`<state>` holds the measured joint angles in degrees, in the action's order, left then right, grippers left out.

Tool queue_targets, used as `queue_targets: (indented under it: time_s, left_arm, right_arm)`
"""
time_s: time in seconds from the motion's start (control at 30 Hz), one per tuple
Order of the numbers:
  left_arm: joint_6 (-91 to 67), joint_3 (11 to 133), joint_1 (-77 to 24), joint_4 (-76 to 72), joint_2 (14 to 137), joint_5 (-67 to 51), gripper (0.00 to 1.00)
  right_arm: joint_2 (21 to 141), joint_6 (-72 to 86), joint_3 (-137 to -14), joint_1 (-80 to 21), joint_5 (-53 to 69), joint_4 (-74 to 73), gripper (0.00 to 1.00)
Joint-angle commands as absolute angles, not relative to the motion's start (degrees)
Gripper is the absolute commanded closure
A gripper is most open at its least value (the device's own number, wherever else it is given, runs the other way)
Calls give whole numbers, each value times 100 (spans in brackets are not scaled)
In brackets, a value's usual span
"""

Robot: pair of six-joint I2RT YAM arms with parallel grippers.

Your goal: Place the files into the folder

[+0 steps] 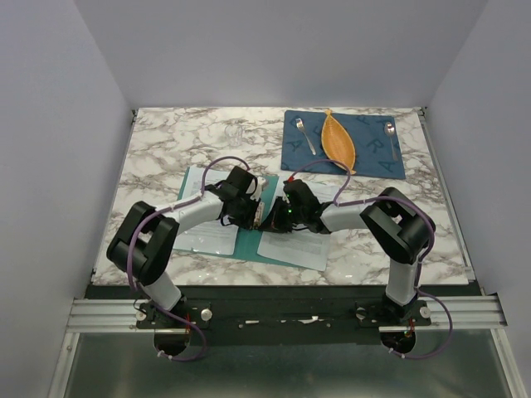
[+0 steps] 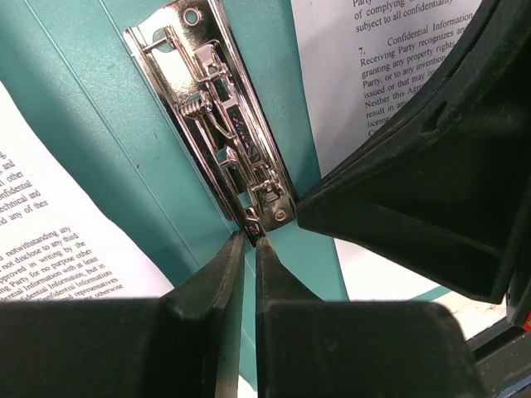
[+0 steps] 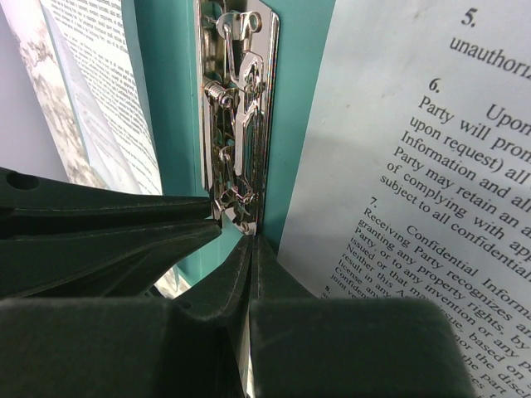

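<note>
Two printed files are lying text-up on the opened teal folder, one on each half, so I'm guessing this task is sitting a bit past halfway. The folder itself is lying flat on the marble table, right under both wrists.

Neither sheet is reaching under the metal clip on the spine, as far as the wrist views are showing. Both are stopping just beside it, so clamping them and closing the cover are looking like what's left.

The left gripper is showing its fingers almost pressed together, with just a thin slit between them and the tips touching the near end of the clip. I'm not managing to tell whether they're actually pinching it.

The right gripper is sitting opposite, fingers squeezed fully together and tips resting against that same end — holding nothing I'm seeing.
</note>
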<state>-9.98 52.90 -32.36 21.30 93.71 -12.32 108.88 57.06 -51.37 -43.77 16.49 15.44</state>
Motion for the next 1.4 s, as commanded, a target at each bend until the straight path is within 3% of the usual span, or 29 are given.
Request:
queue_targets:
  time_s: [0.0,0.83,1.37]
  left_arm:
    - [-1037,5291,-3252,2153,9694,-1318,88]
    - [-975,5291,-3639,1749,9703,-2794,95]
    - [-1134,5862,-3560,2162,9001,-3525,97]
  right_arm:
    - [11329,5502,-5001,-4386,1433,809,91]
    - [11689,5194,-5308,-4351,1327,360,95]
    - [11725,5186,-5221,-4324,1248,299,97]
